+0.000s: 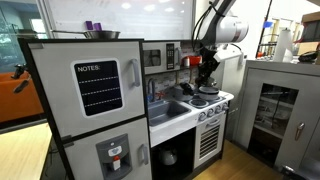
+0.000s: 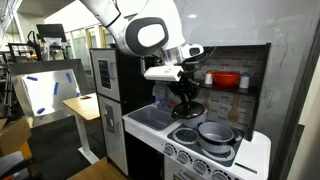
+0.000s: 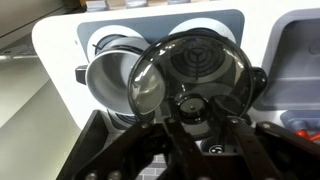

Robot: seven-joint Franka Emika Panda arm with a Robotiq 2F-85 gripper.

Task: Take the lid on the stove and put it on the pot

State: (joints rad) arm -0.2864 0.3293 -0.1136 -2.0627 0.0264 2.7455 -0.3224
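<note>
Wrist view is showing the black gripper [image 3: 198, 120] pinching, with its two fingers, the knob of the small round dark see-through glass lid [image 3: 190, 60]. The lid is hanging tilted above the white toy stove [image 3: 58, 50]. The small silvery-grey metal pot [image 3: 108, 80] is standing just beside the lid, uncovered.

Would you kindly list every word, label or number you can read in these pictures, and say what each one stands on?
"NOTES:" in white letters on the dark board, on the upper door of the grey fridge.
The dispenser panel on the lower door has marks too small to read.
No text is visible on the lid, the pot or the stove.
</note>
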